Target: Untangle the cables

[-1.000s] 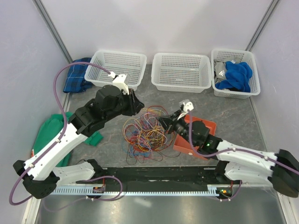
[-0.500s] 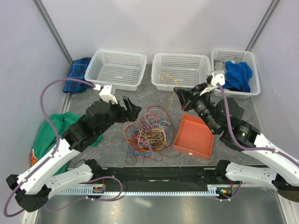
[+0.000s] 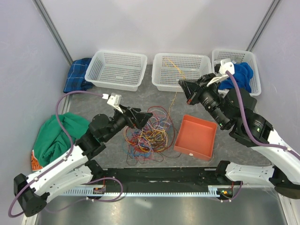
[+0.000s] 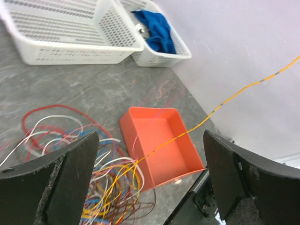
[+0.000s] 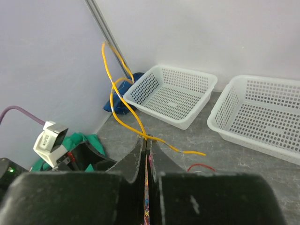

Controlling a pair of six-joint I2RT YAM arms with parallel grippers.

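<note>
The cables point(image 3: 149, 133) lie in a many-coloured tangle on the grey table, between the two arms. In the left wrist view the tangle of cables point(image 4: 89, 183) fills the lower left. My right gripper point(image 3: 186, 92) is raised over the table's back, shut on a yellow cable point(image 5: 123, 110). That yellow cable point(image 3: 174, 101) runs taut from the jaws down into the tangle and loops up over the middle basket. My left gripper point(image 3: 146, 115) hovers open at the tangle's left edge, with the stretched yellow cable point(image 4: 187, 130) passing beyond its fingertips point(image 4: 65, 176) untouched.
An orange tray point(image 3: 196, 137) sits right of the tangle. Three white baskets stand along the back: left point(image 3: 117, 70), middle point(image 3: 182, 72), and right point(image 3: 235, 84) holding blue cloth. A green cloth point(image 3: 61, 136) and a blue checked cloth point(image 3: 77, 75) lie at the left.
The right gripper rose and swung back from the tangle, drawing the yellow cable out taut. The left gripper opened wide and came down towards the tangle's left edge.
</note>
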